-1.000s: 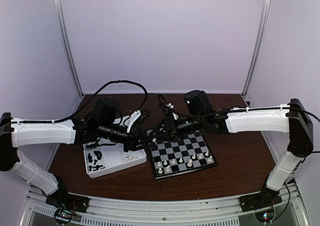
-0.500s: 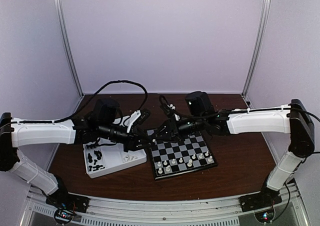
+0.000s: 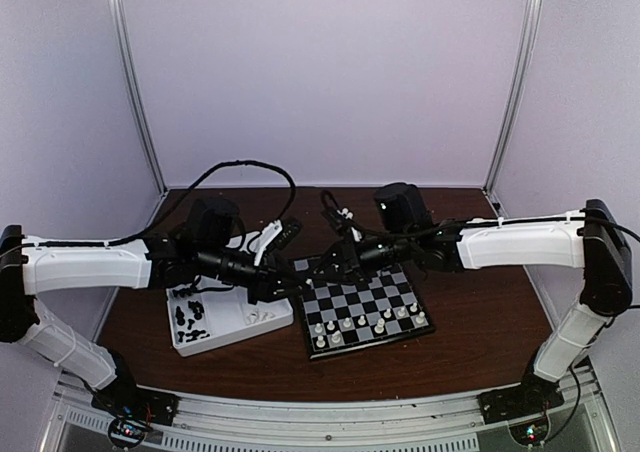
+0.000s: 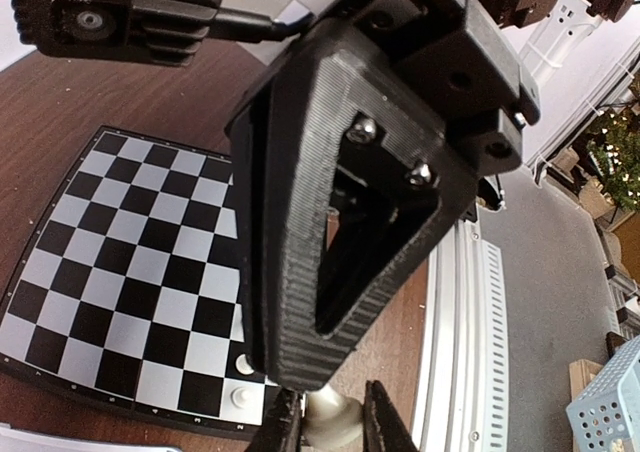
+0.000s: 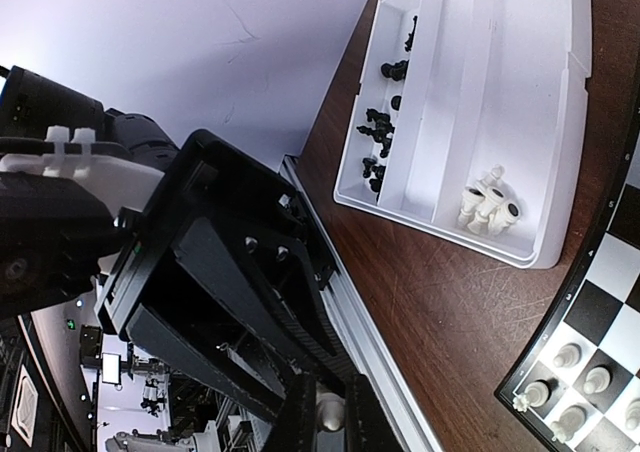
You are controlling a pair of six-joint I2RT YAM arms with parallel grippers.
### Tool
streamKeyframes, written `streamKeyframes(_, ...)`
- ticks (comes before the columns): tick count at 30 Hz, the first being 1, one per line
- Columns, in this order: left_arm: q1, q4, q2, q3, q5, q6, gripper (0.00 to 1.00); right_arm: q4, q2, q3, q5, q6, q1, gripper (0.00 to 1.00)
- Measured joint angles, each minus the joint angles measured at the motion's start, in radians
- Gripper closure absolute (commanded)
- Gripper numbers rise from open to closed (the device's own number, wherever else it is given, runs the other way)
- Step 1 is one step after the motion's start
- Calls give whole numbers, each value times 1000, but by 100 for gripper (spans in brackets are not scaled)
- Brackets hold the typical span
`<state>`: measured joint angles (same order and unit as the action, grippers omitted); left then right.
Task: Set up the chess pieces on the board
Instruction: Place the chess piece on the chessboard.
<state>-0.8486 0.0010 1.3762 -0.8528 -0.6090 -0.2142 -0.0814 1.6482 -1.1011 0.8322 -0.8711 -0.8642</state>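
A cream-white chess piece (image 4: 332, 420) hangs above the table off the board's far left corner, with both grippers on it. My left gripper (image 4: 330, 427) is shut on its lower body. My right gripper (image 5: 330, 417) is shut on the same piece (image 5: 331, 413) from the other side, and its black finger frame fills the left wrist view. From above, the two grippers (image 3: 292, 282) (image 3: 318, 268) meet tip to tip beside the board (image 3: 375, 292). Several white pieces (image 3: 350, 327) stand on the board's near rows. The held piece is just visible in the top view.
A white compartment tray (image 3: 235, 317) lies left of the board. It holds several black pieces (image 5: 380, 122) and three white ones (image 5: 487, 207). White pawns (image 4: 240, 397) stand at the board's edge (image 4: 100, 367). A metal rail (image 4: 455, 352) runs along the table's near edge.
My right gripper's jaws have closed onto the white piece that my left gripper holds. The right arm has shifted slightly; the left arm has stayed still.
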Motion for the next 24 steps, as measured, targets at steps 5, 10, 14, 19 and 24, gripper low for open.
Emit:
streamKeyframes(5, -3, 0, -3, 3, 27, 0, 48, 17, -21, 7, -6, 14, 7, 98)
streamKeyframes(10, -3, -6, -32, 29, 95, -13, 34, 186, -68, -10, -106, 141, 30, 96)
streamKeyframes(14, -3, -20, -88, 62, 178, -36, 32, 363, -124, -44, -266, 275, 34, 96)
streamKeyframes(19, -3, -58, -142, 122, 296, -97, 28, 494, -203, -33, -432, 390, 34, 96)
streamKeyframes(24, -1, -161, -166, 148, 464, -182, 25, 533, -259, 36, -527, 433, 20, 96)
